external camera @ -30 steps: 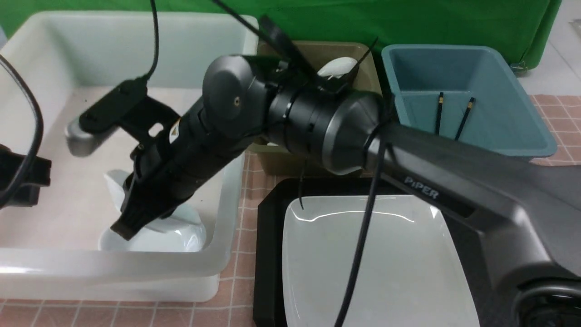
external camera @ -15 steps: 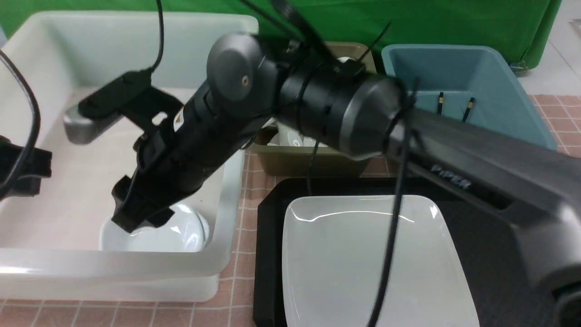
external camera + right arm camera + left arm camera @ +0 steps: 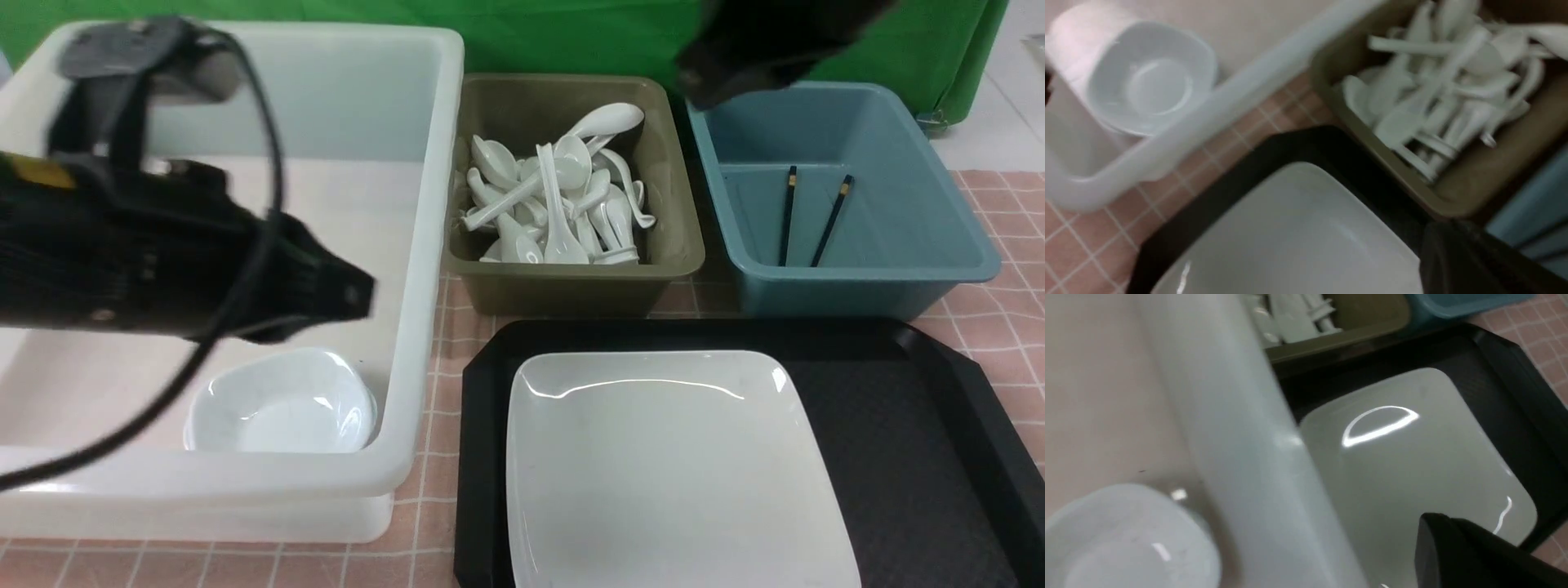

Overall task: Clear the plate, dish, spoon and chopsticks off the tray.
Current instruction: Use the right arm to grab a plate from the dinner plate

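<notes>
Front view, starting from the lower edge: the large white plate (image 3: 678, 474) lies flat on the black tray (image 3: 906, 425). It is pushed to the tray's left side, so the right part of the tray is bare. Nothing else is on the tray.

To the left of it, in the lower left of the frame, the small white dish (image 3: 282, 404) sits inside the white bin (image 3: 412, 245), in the corner close to the tray. Just above the dish, the left gripper (image 3: 355, 294) is a dark blur over the bin, with its tip pointing right. Its jaws are pressed together and I see nothing between them.

Further back, the spoons (image 3: 555, 196) are heaped in the olive bin (image 3: 571, 286), and the two chopsticks (image 3: 808, 216) lean in the blue bin (image 3: 865, 273). The right gripper (image 3: 710, 77) is a blur in the upper right, high above the blue bin. It is closed too, and empty as far as I can judge.

I judge that only the plate is left to clear. It lies to the lower right of the left gripper, with the bin's right wall between them, and its left edge is the closest one. The plate is almost square, so it has no real long axis to line up with. The left gripper is the nearer one; the right gripper is well apart from the plate.
</notes>
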{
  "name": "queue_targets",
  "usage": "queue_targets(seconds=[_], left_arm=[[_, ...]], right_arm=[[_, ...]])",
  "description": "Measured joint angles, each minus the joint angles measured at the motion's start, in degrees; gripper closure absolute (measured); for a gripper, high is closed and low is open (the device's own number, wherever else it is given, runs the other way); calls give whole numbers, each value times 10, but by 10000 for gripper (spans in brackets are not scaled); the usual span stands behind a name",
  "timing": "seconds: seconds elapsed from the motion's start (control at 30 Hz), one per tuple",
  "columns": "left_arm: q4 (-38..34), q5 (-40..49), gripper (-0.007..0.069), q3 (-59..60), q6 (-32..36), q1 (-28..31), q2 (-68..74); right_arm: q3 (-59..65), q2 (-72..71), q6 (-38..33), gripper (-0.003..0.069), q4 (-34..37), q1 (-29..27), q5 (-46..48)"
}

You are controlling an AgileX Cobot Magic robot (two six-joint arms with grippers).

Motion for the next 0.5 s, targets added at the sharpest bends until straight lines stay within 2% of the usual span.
queue_targets(seconds=[0.1,0.17,0.27,0.33,0.37,0.5], left_arm=[[47,-11,636,-24,-50,-89,51],[89,-9,636,-50,-86,-125,87],[128,17,636,-88,-114,-139,127],[138,26,636,-97,-118,-138,136],[151,40,636,-111,-122,-132,144],[170,42,634,-121,-124,-110,147]], right_arm=[[95,-61,10,629,-3,-76,-1],[185,-93,13,629,0,-130,-5],[301,-113,9,617,38,-183,-38],[331,-114,6,605,52,-194,-53],[387,-112,-6,570,82,-211,-90],[471,-100,-39,467,145,-227,-164]])
